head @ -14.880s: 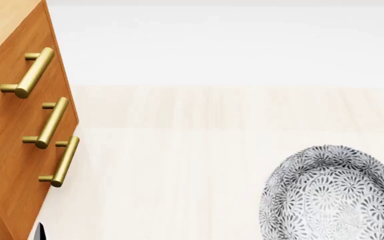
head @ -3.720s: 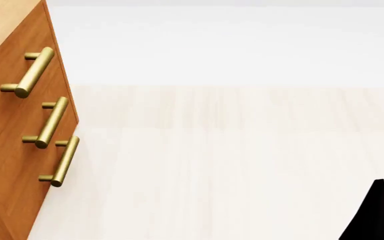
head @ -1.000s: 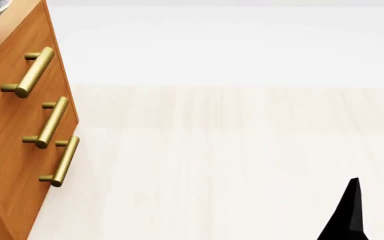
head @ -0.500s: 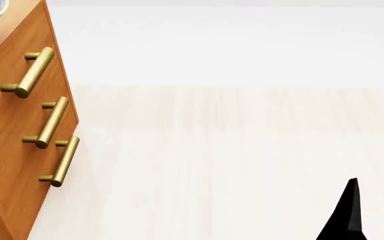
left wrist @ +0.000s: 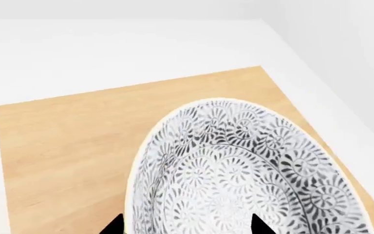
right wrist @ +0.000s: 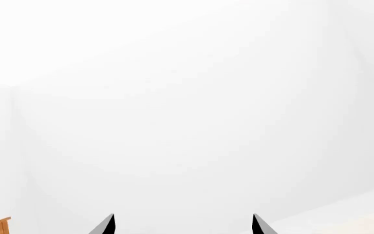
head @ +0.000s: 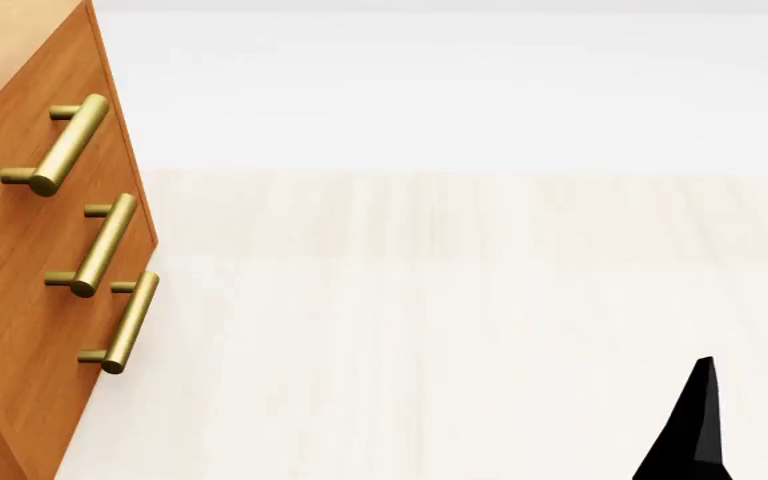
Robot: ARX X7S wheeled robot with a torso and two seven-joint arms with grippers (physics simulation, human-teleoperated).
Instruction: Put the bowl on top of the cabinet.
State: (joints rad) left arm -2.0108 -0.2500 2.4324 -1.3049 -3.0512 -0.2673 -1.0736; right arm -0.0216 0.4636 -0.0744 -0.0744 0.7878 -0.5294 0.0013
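The bowl (left wrist: 239, 170), white with a dense grey-black floral pattern, is over the light wooden top of the cabinet (left wrist: 64, 146) in the left wrist view. My left gripper (left wrist: 187, 225) is at the bowl's near side. One fingertip (left wrist: 114, 225) is just outside the rim and the other lies far off over the inside, so the jaws stand wide open. The head view shows the cabinet (head: 24, 300) at the left, with no bowl in sight. My right gripper (right wrist: 181, 225) is open and empty, facing a white wall; one of its fingers (head: 698, 430) shows low on the right.
Three brass bar handles (head: 71, 145) stick out from the cabinet's drawer fronts. Pale wooden floor (head: 464, 330) stretches to a white wall (head: 464, 90). The cabinet top's far edge and corner (left wrist: 262, 68) lie just beyond the bowl.
The bowl's edge, seen at the head view's top left corner half a second ago, has left that view. The right finger has held its place.
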